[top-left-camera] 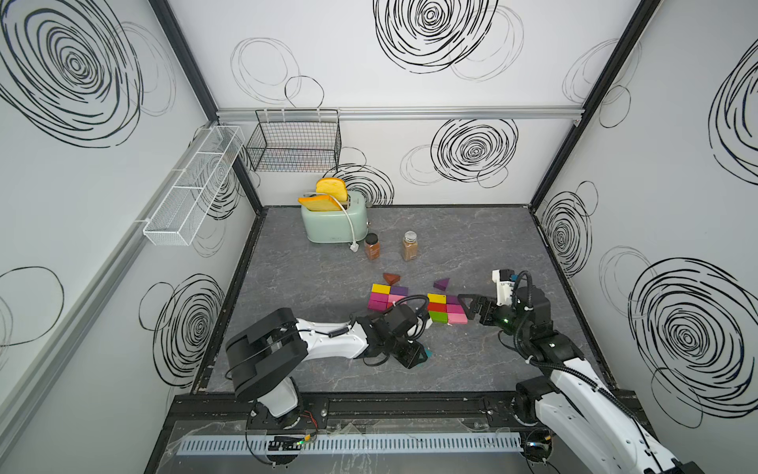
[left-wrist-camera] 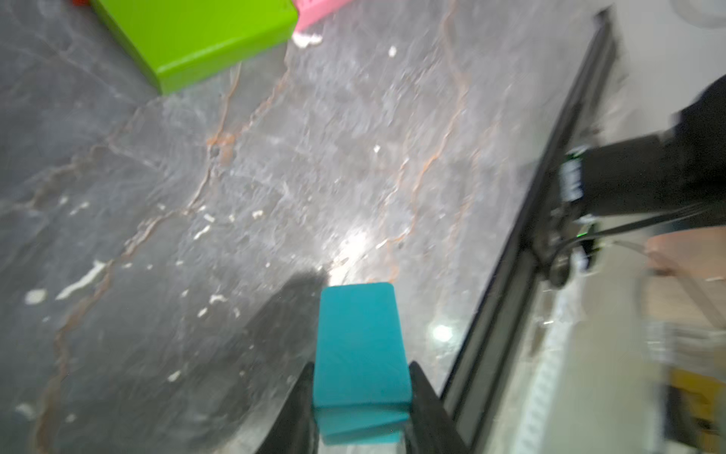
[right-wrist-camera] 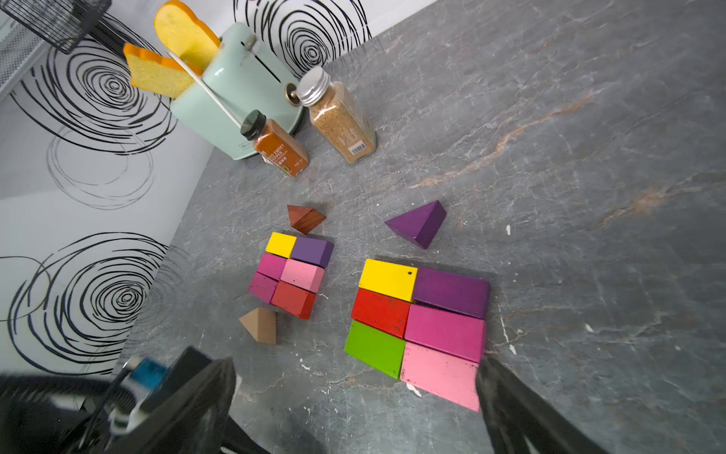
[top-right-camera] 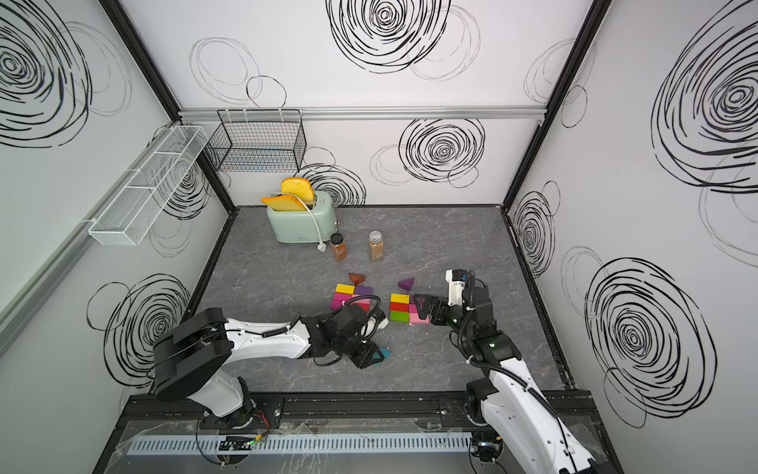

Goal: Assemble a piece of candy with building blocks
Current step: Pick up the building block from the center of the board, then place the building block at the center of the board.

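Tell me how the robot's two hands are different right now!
The left hand is shut tight on a teal block; the right hand is wide open and holds nothing. The left hand is apart from the other blocks, nearer the front edge of the table; the right hand is right beside a pink block at the corner of one group. Both hands are black with two fingers.

There are twelve flat blocks, four pointy blocks, two jars, one toaster, two slices of bread and two wire baskets.
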Robot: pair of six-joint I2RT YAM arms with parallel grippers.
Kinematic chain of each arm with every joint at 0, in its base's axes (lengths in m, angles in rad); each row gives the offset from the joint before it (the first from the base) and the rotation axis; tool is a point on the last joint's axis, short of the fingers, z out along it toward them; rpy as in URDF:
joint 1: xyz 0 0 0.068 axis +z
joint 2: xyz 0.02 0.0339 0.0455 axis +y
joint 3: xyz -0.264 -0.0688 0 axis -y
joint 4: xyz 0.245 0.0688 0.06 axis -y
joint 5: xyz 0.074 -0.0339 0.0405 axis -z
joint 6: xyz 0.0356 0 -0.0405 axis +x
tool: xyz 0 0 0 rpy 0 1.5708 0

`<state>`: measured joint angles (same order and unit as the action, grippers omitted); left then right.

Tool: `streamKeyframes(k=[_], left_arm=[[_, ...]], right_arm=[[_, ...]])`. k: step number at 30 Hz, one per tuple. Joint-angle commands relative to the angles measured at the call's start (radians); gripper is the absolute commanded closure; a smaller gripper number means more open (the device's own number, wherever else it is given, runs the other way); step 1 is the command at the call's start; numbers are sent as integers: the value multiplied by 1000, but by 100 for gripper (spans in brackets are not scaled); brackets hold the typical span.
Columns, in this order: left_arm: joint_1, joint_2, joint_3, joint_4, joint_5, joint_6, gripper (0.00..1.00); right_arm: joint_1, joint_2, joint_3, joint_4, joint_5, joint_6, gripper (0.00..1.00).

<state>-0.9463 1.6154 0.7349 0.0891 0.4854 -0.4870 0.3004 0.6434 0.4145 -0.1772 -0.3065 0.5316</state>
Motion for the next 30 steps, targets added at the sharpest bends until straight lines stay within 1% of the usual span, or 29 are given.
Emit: streamKeyframes(k=[1, 3, 6, 9, 11, 14, 16, 20, 23, 26, 28, 30], left_arm=[[51, 50, -3, 179, 324, -151, 81], [53, 70, -3, 202, 355, -185, 81], [67, 74, -55, 325, 377, -300, 80], [79, 68, -109, 403, 350, -393, 79], [80, 63, -148, 459, 337, -454, 78], [82, 63, -182, 447, 305, -462, 77], [87, 75, -199, 441, 303, -458, 78], [92, 83, -228, 427, 294, -443, 78], [92, 89, -241, 430, 288, -438, 78], [91, 114, -241, 447, 293, -436, 78], [91, 132, -240, 457, 306, -437, 78], [89, 144, -237, 460, 320, -433, 78]], right_arm=[[44, -35, 50, -89, 28, 23, 1], [91, -47, 77, -158, 72, 26, 1], [187, -99, 86, -248, 118, 78, 1], [270, -185, 43, -282, 115, 183, 1], [330, -216, 17, -295, 112, 221, 1], [441, -205, -8, -302, 139, 226, 1], [538, -183, -12, -306, 200, 222, 1], [744, -85, 25, -340, 362, 223, 1], [888, -17, 35, -307, 458, 215, 1], [970, 62, 45, -282, 513, 150, 1], [987, 122, 57, -269, 511, 96, 1], [991, 171, 45, -229, 479, 76, 1]])
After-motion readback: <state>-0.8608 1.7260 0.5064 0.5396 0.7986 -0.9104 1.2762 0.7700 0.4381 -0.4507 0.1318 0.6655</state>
